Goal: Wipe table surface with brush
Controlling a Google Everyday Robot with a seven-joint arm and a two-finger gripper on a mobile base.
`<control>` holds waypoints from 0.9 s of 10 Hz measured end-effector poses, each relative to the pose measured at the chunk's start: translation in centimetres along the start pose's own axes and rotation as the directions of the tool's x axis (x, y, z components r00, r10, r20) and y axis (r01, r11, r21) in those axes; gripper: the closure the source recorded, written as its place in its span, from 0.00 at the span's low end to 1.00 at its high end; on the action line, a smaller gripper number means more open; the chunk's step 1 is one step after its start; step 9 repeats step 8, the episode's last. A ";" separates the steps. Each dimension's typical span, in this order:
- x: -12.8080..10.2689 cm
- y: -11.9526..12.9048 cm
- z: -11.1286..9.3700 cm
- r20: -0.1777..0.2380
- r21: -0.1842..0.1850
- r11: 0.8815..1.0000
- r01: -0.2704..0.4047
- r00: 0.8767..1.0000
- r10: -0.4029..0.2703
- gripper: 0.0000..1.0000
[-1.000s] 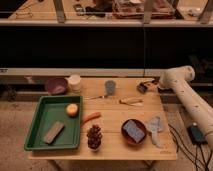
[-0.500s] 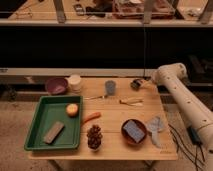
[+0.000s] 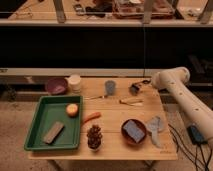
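The table surface [image 3: 107, 145] is a pale-wood plank top. The brush [image 3: 134, 89], small and dark with a roundish head, is at the back right of the table, just right of a grey-blue cup [image 3: 110, 87]. My white arm comes in from the right. Its dark gripper [image 3: 143, 84] is at the brush, at the brush's right side and well above the table. The two dark shapes merge, so I cannot tell whether the brush is held.
A green tray [image 3: 37, 142] at the left holds an orange fruit [image 3: 72, 109] and a tan block [image 3: 53, 132]. Also on the table are a purple bowl [image 3: 55, 85], white cup [image 3: 75, 81], yellow-handled utensil [image 3: 131, 101], carrot [image 3: 91, 118], pine cone [image 3: 94, 136], brown bowl [image 3: 133, 131] and grey-blue object [image 3: 155, 125].
My arm has swung left over the table's back right. The dark gripper and brush shape has shifted left with it, toward the grey-blue cup.
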 end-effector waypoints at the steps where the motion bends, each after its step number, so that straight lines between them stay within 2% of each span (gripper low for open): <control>1: -0.7 -0.4 -1.2 0.002 -0.001 1.000 0.007 1.000 -0.007 1.00; 3: -1.7 -0.7 -2.0 0.019 0.001 1.000 0.017 1.000 -0.017 1.00; 4: -3.3 -0.3 -2.0 0.052 -0.006 1.000 0.019 0.998 -0.019 1.00; 6: -5.4 0.6 -1.9 0.093 -0.024 1.000 -0.009 0.996 0.011 1.00; 8: -6.3 2.4 -1.0 0.125 -0.065 0.997 -0.050 0.990 0.058 1.00; 9: -6.3 2.4 -1.0 0.125 -0.065 0.997 -0.050 0.990 0.058 1.00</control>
